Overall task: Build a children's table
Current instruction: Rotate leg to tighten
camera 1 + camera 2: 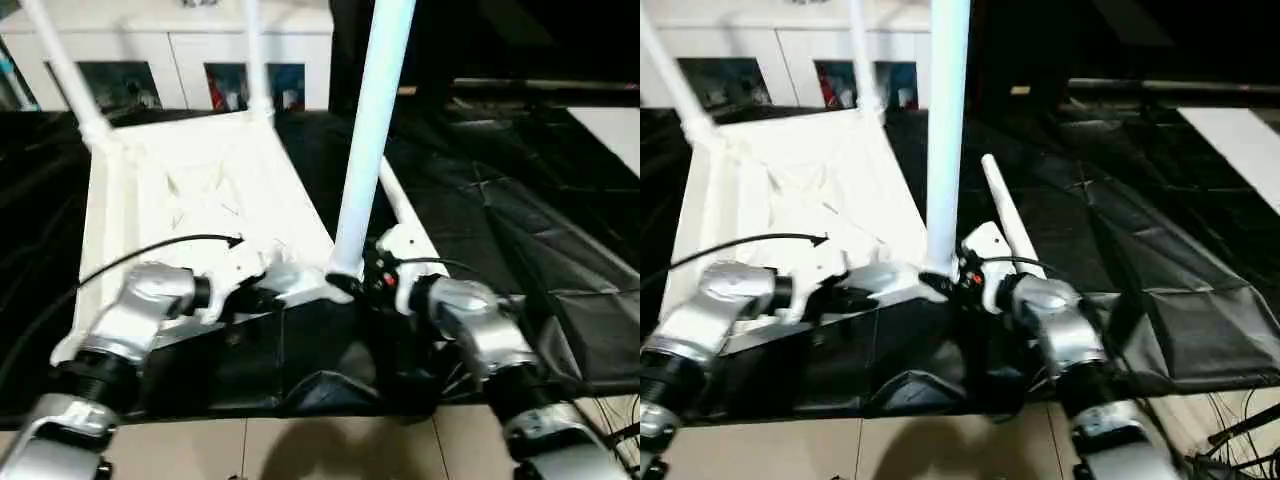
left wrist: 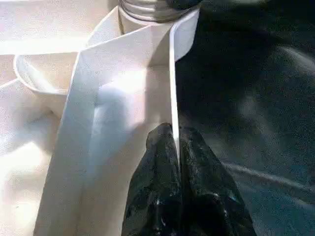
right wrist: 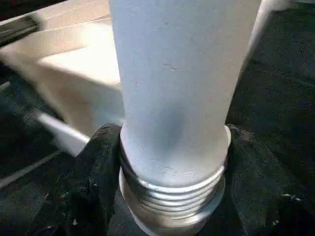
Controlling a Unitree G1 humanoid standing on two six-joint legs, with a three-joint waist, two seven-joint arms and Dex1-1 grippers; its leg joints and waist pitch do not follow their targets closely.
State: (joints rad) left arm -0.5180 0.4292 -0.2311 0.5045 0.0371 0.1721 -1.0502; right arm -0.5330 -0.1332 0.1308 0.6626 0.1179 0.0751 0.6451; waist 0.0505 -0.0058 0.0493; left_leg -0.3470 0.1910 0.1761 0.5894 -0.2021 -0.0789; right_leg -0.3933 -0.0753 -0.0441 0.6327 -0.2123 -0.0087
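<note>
The white tabletop (image 1: 200, 190) lies underside up on the black sheet, with two white legs (image 1: 65, 65) (image 1: 255, 60) standing in its far corner sockets. A third leg (image 1: 370, 130) stands upright at the near right corner, and my right gripper (image 1: 365, 280) is shut on its lower end. In the right wrist view the leg's grey threaded end (image 3: 172, 196) shows between the fingers (image 3: 98, 167). My left gripper (image 2: 176, 142) is shut on the thin near wall of the tabletop (image 2: 123, 88), close to that corner. A fourth leg (image 1: 1005, 215) lies loose to the right of the tabletop.
The black-sheeted work table (image 1: 500, 200) stretches to the right, its sheet wrinkled. Its front edge runs just before my forearms, with tiled floor (image 1: 300, 440) below. A white cabinet with glass doors (image 1: 200, 60) stands behind. Cables (image 1: 1240, 430) hang at the lower right.
</note>
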